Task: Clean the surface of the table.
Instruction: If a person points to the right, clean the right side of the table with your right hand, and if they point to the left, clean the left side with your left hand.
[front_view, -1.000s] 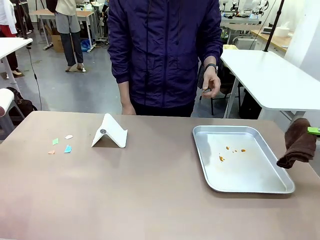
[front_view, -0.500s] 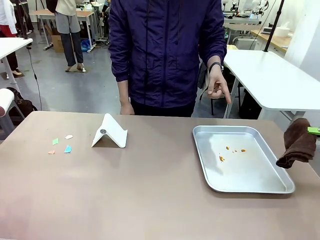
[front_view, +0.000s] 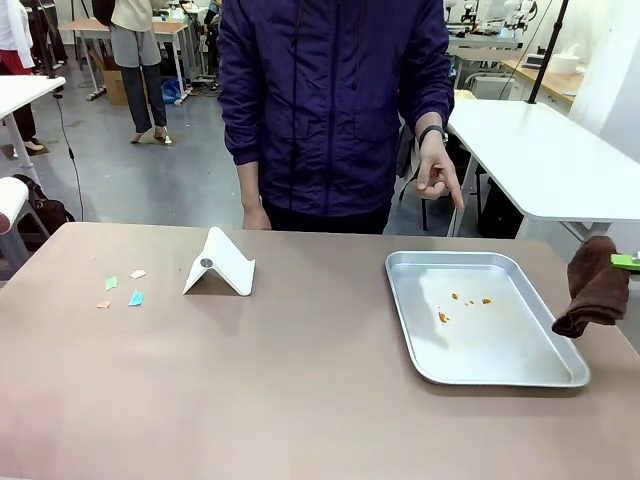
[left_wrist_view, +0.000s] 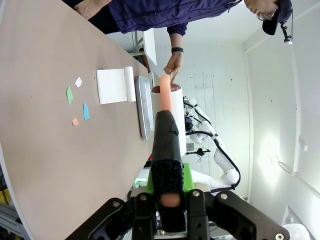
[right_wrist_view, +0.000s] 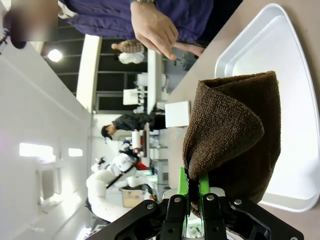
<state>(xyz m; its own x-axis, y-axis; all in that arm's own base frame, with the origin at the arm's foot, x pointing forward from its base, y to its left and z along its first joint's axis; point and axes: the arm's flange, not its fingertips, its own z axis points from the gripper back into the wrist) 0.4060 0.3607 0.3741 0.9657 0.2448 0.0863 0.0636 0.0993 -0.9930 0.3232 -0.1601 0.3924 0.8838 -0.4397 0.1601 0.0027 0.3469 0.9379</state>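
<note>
front view: the table (front_view: 300, 400) spans the whole foreground, its brownish top running from near edge to the person (front_view: 330, 100) in a dark purple jacket at the far side. a metal tray (front_view: 450, 257) lies on its right part with a few orange crumbs (front_view: 443, 317) inside. a white stand (front_view: 222, 264) sits left of centre, and small coloured paper scraps (front_view: 135, 298) lie just left of it, near the left edge. the person's hand (front_view: 436, 175) is held above the tray's far end, one finger pointing down. at the right edge the right gripper (front_view: 625, 262) holds a brown cloth (front_view: 595, 288), which hangs beside the tray. left wrist view: the left gripper (left_wrist_view: 170, 200) is clamped on a tool (left_wrist_view: 166, 145) – black textured handle, peach tip – held clear of the table, which carries the scraps, stand and tray. right wrist view: the right gripper's green pads pinch a fold of the brown cloth – jaws together on it – with the tray directly behind.
</note>
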